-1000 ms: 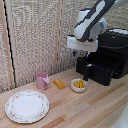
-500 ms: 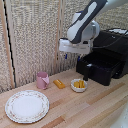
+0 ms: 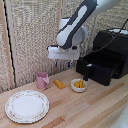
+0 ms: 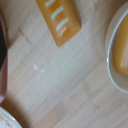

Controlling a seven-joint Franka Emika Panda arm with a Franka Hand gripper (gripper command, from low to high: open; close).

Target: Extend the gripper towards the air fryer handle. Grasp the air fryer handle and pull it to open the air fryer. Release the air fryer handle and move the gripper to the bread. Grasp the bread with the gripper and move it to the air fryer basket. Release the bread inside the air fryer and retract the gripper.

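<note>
The air fryer (image 3: 114,46) is a large glossy black box at the exterior view's right. Its basket (image 3: 100,70) is pulled out, with the upright black handle (image 3: 86,73) on its front panel. The bread (image 3: 59,83) is a small orange-brown piece lying on the wooden table between the pink cup and the white bowl. In the wrist view the bread (image 4: 59,19) shows pale stripes on top. My gripper (image 3: 63,64) hangs above the bread, clear of the handle, its fingers apart with nothing between them. The fingers do not appear in the wrist view.
A pink cup (image 3: 42,80) stands to the left of the bread in the exterior view. A white bowl (image 3: 78,85) with yellow chunks sits close on its other side. A patterned plate (image 3: 27,106) lies at the table's front. A woven screen stands behind.
My gripper has moved toward the exterior view's left and a little lower, away from the air fryer handle, until it hangs over the bread. The basket stays pulled out.
</note>
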